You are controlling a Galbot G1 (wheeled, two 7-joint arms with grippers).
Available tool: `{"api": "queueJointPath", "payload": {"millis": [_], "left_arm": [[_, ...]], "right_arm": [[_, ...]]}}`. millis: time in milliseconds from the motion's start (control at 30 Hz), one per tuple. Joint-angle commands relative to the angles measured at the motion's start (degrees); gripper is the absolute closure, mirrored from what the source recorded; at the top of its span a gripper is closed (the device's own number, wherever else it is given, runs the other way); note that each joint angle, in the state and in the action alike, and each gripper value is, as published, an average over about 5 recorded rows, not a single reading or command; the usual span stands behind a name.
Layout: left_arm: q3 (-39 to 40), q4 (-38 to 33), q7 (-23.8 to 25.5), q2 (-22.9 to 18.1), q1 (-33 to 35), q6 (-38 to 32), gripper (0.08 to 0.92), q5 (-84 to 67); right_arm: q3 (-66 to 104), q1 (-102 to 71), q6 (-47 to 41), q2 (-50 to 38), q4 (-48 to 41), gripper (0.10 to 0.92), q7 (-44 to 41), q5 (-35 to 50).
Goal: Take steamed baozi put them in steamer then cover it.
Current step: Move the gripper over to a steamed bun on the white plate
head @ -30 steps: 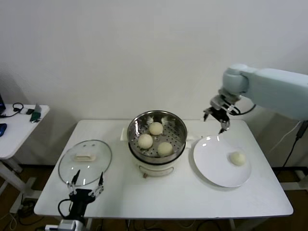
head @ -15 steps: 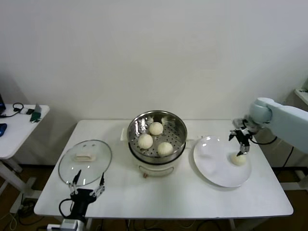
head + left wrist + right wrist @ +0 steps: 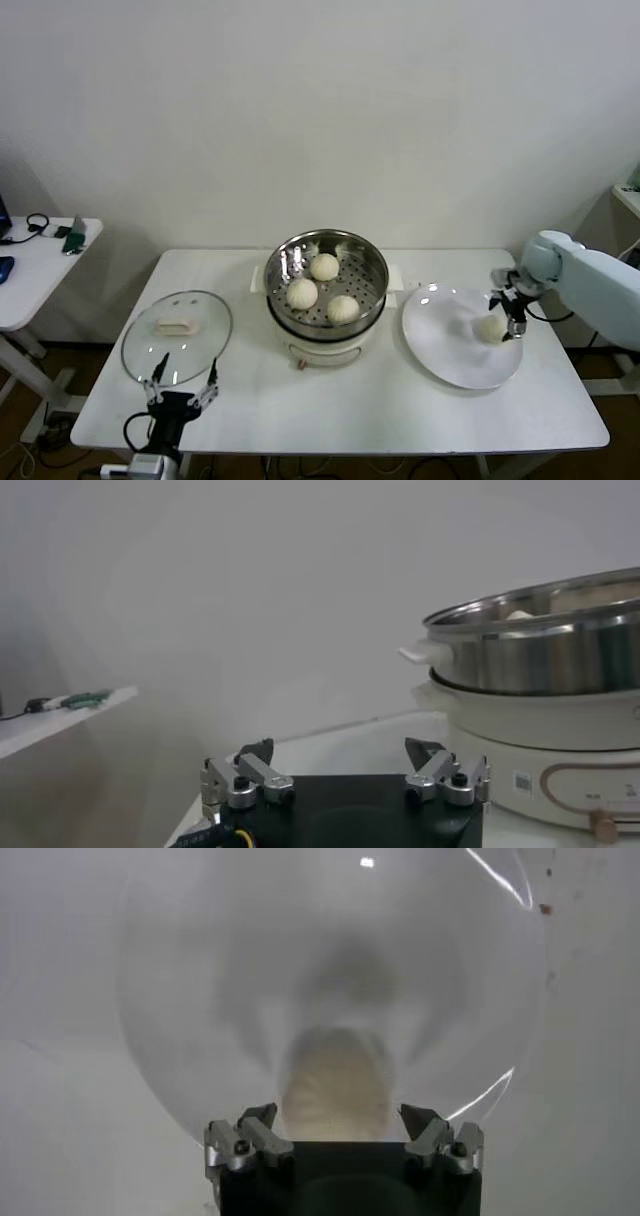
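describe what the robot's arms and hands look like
The right arm has a smooth pale blue-grey shell with a rounded joint and a thin black cable near the wrist. Each hand, right hand and left hand, has a black body, silver metal knuckles with dark screws, and slim dark fingers. Black cable loops beside the left hand.

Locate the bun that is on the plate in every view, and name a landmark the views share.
Head view: bun on the plate's right part, at the right gripper.
Left wrist view: not in it.
Right wrist view: bun between the open fingers.
Shared landmark: the plate, in head and right wrist views.
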Motion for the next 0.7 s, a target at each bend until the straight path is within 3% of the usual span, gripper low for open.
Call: {"api": "queueJointPath", "payload": {"millis": [33, 333, 500, 700], "left_arm": [[-0.08, -0.05, -0.06, -0.05, 0.06, 0.09, 0.177, 0.13], [-0.11, -0.06, -0.11, -0.10, -0.01, 0.15, 0.177, 0.17], [-0.18, -0.17, -0.11, -0.04, -0.04, 0.05, 0.177, 0.18], [-0.11, -0.33, -0.10, -0.10, -0.03, -0.02, 0.177, 0.08]], "right_arm": [[5.45, -4.22, 1.20, 3.20, -5.94, 0.203, -0.15, -5.04], [5.73, -3.91, 1.90, 4.33, -6.86, 0.215, -1.20, -4.82], [5.12, -3.09, 1.76, 3.80, -6.51, 0.305, -1.50, -3.60], [0.09, 1.50, -0.86, 1.79, -3.64, 0.345, -1.40, 5.37]]}}
